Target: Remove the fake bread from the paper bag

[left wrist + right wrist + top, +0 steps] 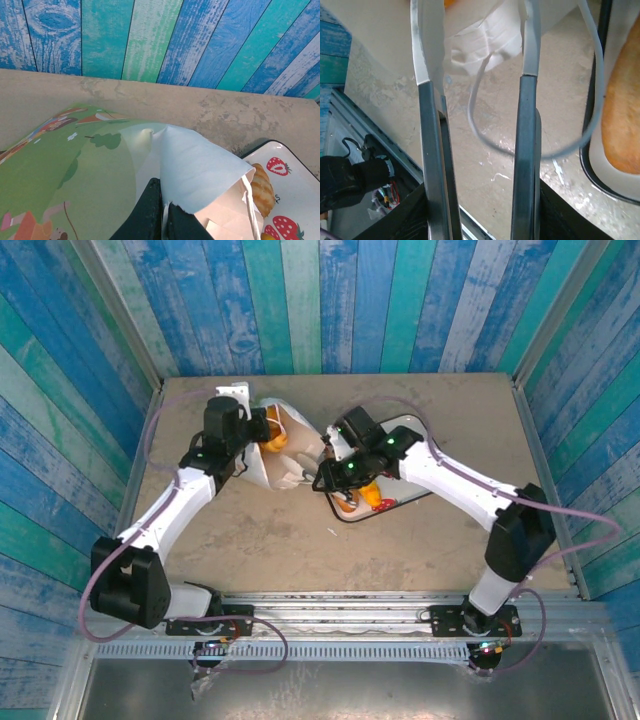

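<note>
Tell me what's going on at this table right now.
The left gripper is pinching the rim of the paper bag, its mouth turned toward the strawberry-print tray. The right gripper hangs open at the mouth, near the cord handle, holding nothing. One orange pastry shows inside the bag; other bread already lies on the tray.

The white paper bag sits upper-middle in the top view, tipped over, crumpled mouth facing right. One golden ridged piece of fake bread lies outside, lower right in the left wrist view.
</note>
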Tool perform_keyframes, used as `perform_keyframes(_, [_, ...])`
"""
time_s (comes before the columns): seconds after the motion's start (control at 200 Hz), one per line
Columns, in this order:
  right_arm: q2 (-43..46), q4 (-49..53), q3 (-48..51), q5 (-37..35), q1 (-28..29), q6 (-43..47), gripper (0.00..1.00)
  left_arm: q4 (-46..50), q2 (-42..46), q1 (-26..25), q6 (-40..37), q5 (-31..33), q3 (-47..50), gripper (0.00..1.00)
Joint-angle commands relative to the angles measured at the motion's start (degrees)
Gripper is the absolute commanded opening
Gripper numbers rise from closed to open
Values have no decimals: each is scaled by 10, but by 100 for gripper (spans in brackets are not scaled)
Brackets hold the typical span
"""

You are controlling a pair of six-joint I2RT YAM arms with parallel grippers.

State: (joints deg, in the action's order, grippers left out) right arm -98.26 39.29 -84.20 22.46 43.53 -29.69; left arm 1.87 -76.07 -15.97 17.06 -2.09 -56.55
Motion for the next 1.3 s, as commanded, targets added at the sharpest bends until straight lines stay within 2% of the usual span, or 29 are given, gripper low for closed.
perform_keyframes(0.0, [-24, -39, -32, 44, -18, -21, 48, -11, 50, 0, -4, -9, 10, 8])
perform_keyframes(0.175, [-73, -49, -72, 80, -32, -34, 48, -15, 63, 0, -2, -16, 21, 8])
perform_keyframes(0.426, [-126, -39, -111, 93, -42, -42, 50, -16, 65, 0, -1, -22, 27, 8])
perform_keyframes(1.292, [-198, 53, -202, -2, -39, -17, 51, -28, 63, -2, 6, -31, 47, 8])
